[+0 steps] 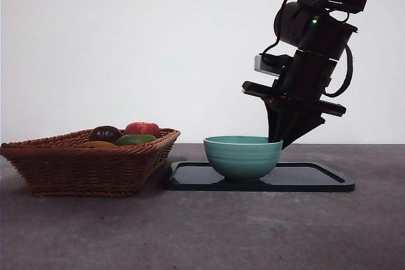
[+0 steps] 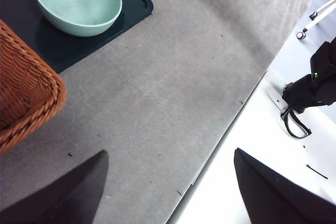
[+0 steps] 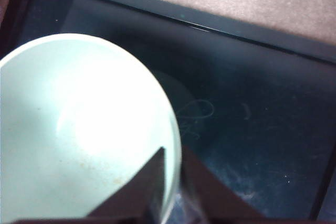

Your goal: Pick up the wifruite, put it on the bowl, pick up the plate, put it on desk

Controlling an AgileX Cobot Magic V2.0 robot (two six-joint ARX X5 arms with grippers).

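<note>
Now the right end effector (image 1: 276,140) hangs at the bowl (image 1: 243,156), its black tips down at the rim on the side away from the basket (image 1: 82,162). From the right wrist view its two jaws stand close together with the bowl's rim (image 3: 176,145) between them, one jaw inside the bowl and one outside, so it is clamped on the rim. The teal-green bowl stands upright on a dark tray (image 1: 316,178), toward the tray's end nearest the basket, and its inside shows pale and bare in both wrist views. The tray lies flat on the grey worktop (image 1: 202,232). Just beside the tray stands the woven wicker basket, holding a dark purple fruit (image 1: 105,133), a red apple (image 1: 143,128), a green fruit (image 1: 135,139) and, at the near edge, a brown-orange piece that looks like the wifruite (image 1: 96,145), though only a sliver of it shows above the weave. The left end effector (image 2: 168,192) waits well apart from the bowl, over the worktop's edge, with its jaws spread wide and nothing between them; in the front view only a black tip shows at a top corner.
</note>
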